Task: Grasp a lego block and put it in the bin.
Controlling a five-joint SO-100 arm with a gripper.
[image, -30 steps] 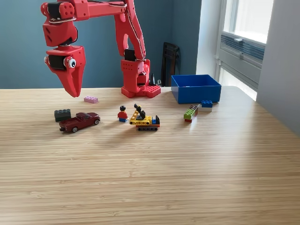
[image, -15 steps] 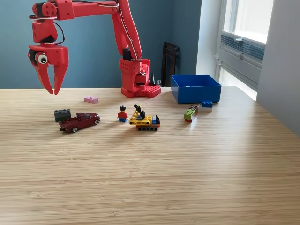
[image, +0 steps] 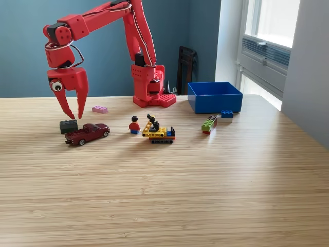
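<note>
Red plastic arm's gripper (image: 73, 111): jaws parted, empty, pointing down just above dark grey rectangular lego block (image: 68, 126) on the bench, long axis left-right in exterior view. Blue square bin (image: 214, 97): well apart, exterior view's right.

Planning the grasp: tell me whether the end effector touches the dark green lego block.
Apart. The exterior view shows the end effector open, tips hanging just above the dark green lego block.

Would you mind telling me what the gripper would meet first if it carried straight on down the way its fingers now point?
Probably the dark green block: the open gripper hangs fingers-down just above it. Depth is uncertain from one view, so it might meet the bare table beside the block instead.
</note>
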